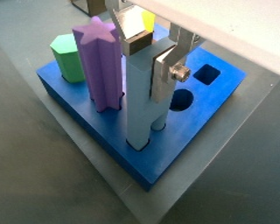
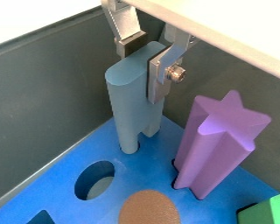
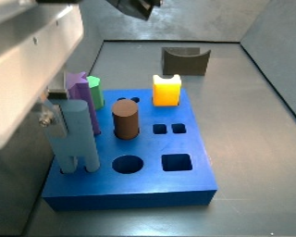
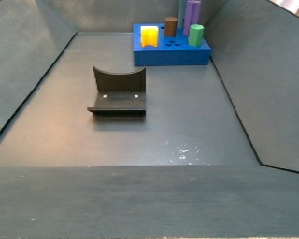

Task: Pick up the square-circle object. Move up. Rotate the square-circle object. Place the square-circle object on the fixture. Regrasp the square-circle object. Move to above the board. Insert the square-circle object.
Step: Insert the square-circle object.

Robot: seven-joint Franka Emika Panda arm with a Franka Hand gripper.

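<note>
Gripper [image 2: 145, 63] clamped on upper part of square-circle object [image 2: 134, 101], silver fingers [image 1: 166, 74] pressing both sides. Peg upright between pads, lower end down at top face of board [image 1: 178, 144], near board corner; how deep it sits, cannot tell. Purple star post [image 1: 102, 66] just beside gripper, green block [image 1: 67, 56] behind post. Arm pointing straight down over board. Fixture [image 3: 184, 60] well apart from gripper, on floor beyond board.

Gripper [image 1: 154, 54] over the blue board [image 1: 166, 149], silver fingers [image 1: 166, 74] clamped on top of grey-blue peg [image 1: 143, 109], peg upright w/ base at board. Purple star post [image 1: 101, 66] just beside, green block [image 1: 67, 57] behind.
</note>
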